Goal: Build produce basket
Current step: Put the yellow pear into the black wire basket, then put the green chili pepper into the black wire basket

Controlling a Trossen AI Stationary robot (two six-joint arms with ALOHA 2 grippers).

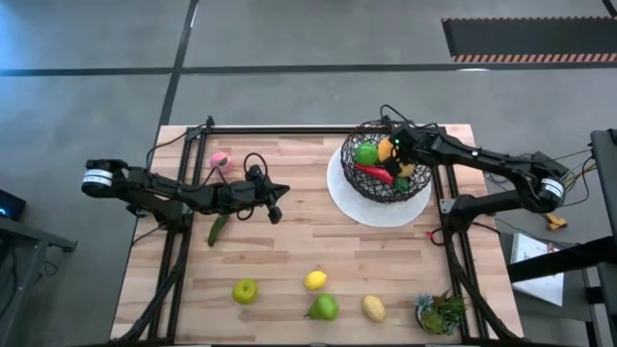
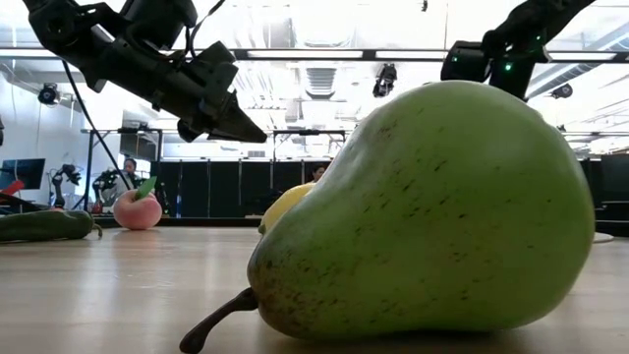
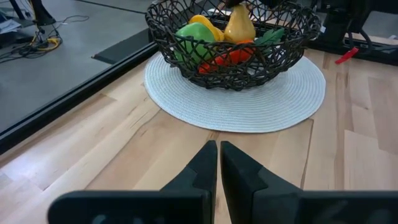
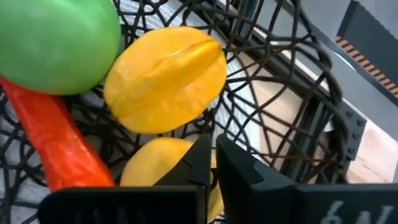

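From above, we see the dark brown woven wire basket [image 1: 387, 171] on a flat white round plate [image 1: 349, 202] at the table's far right, with the right gripper [image 1: 393, 146] over it. The left gripper [image 1: 273, 200] hovers mid-table.

At table height, a large green pear [image 2: 432, 216] fills the foreground.

The left wrist view shows its fingers together.

The right wrist view shows fingers nearly together, holding a yellow pear by its stem, beside a yellow ribbed fruit [image 4: 165, 78].

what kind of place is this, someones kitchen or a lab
Most likely a robotics lab or workshop, not a kitchen: a bare concrete floor, a wooden table in a metal frame, and ceiling strip lights over more equipment stands behind.
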